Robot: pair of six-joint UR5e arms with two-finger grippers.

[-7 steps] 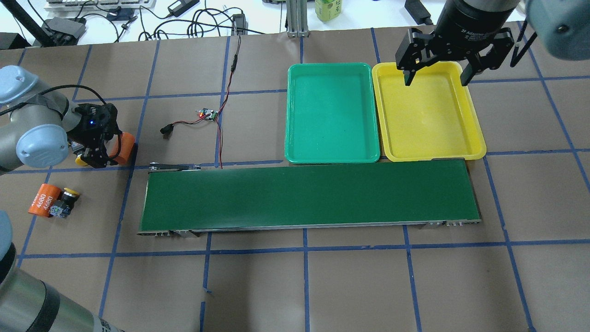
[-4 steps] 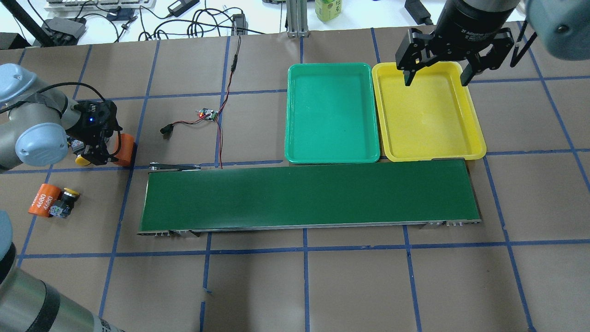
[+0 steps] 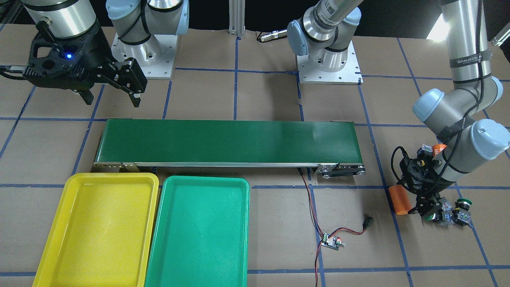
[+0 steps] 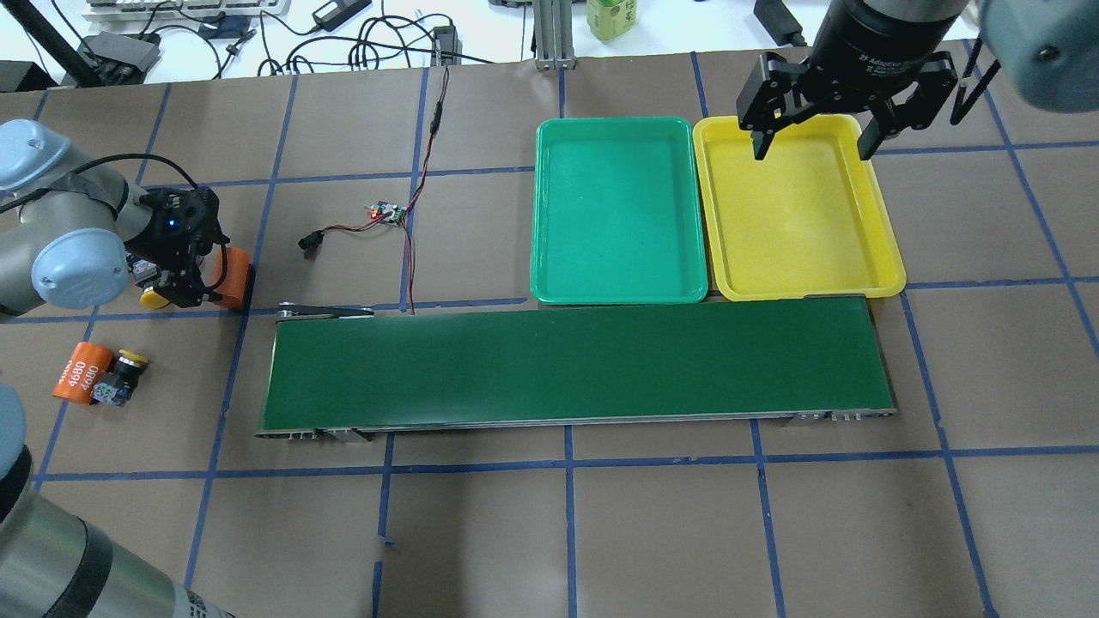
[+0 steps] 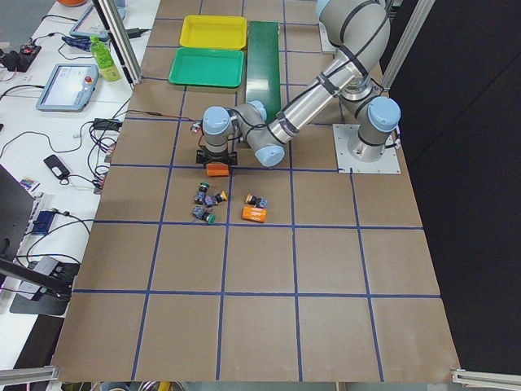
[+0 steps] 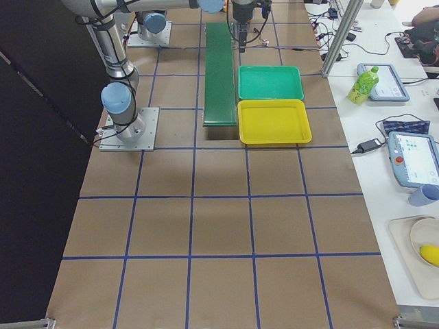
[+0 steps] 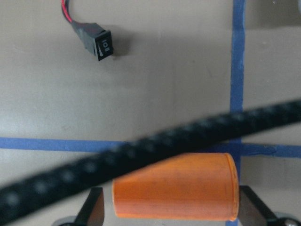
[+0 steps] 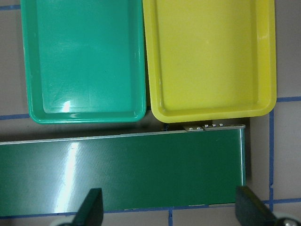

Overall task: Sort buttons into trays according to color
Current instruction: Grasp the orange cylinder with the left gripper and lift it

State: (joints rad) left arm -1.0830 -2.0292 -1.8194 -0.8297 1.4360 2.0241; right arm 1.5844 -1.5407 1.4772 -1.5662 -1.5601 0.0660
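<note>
My left gripper (image 4: 189, 294) hangs low at the table's left end, open. In the left wrist view an orange cylinder (image 7: 174, 186) lies between its fingertips (image 7: 91, 209). A yellow button (image 4: 154, 298) lies right beside it. A second yellow button (image 4: 129, 365) lies nearer. Two green buttons (image 3: 430, 217) (image 3: 464, 204) show in the front view beside the gripper (image 3: 427, 208). My right gripper (image 4: 807, 142) is open and empty, high over the far end of the yellow tray (image 4: 889, 257). The green tray (image 4: 549, 283) lies beside it. Both trays hold nothing.
A long dark-green conveyor belt (image 4: 575, 369) lies in front of the trays. A second orange cylinder (image 4: 81, 373) touches the nearer yellow button. A small circuit board (image 4: 386, 212) with red and black wires and a switch (image 7: 101, 44) lies behind the belt's left end.
My left gripper has shifted slightly beside the orange cylinder and yellow button. The right arm has not moved.
</note>
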